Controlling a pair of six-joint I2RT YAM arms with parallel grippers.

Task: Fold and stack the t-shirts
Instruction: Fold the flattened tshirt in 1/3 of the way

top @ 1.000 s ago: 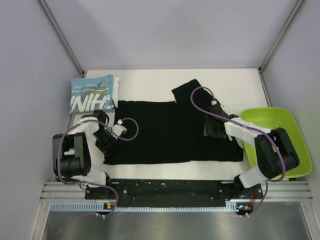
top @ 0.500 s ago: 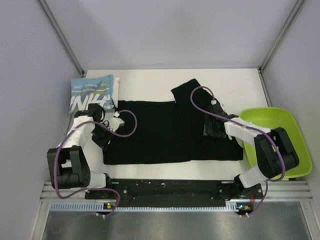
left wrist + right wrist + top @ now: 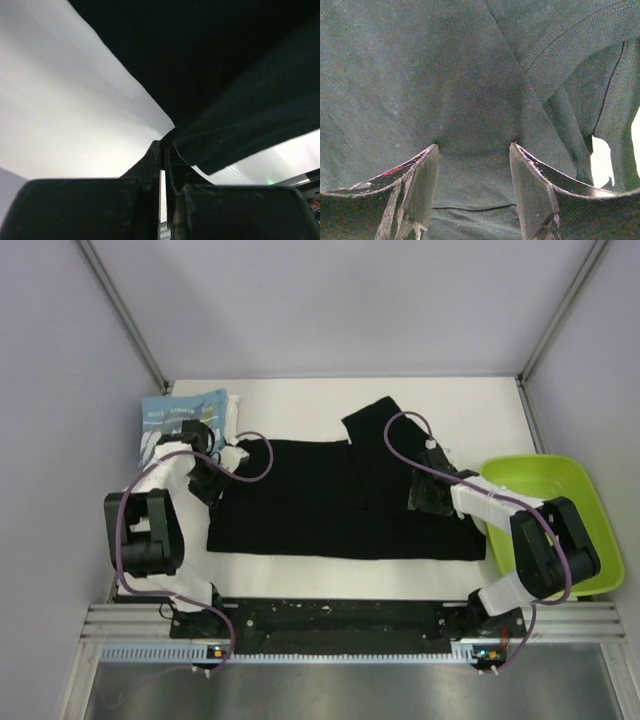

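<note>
The black shirt [image 3: 340,502] is lying spread across the white table [image 3: 300,400]. It looks soft and limp, likely sagging wherever lifted, so hems and corners are offering the best hold. The left gripper [image 3: 162,146] is pinching its left edge, clamped on cloth. The right gripper [image 3: 472,150] is resting on its right side, jaws apart. The blue shirt [image 3: 172,420] is sitting folded at the far-left corner, with walls [image 3: 60,390] close around.

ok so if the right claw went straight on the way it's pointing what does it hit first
The black shirt. The right claw is open and aimed at the cloth, its tips seemingly on or just above it, though depth is hard to judge.
</note>
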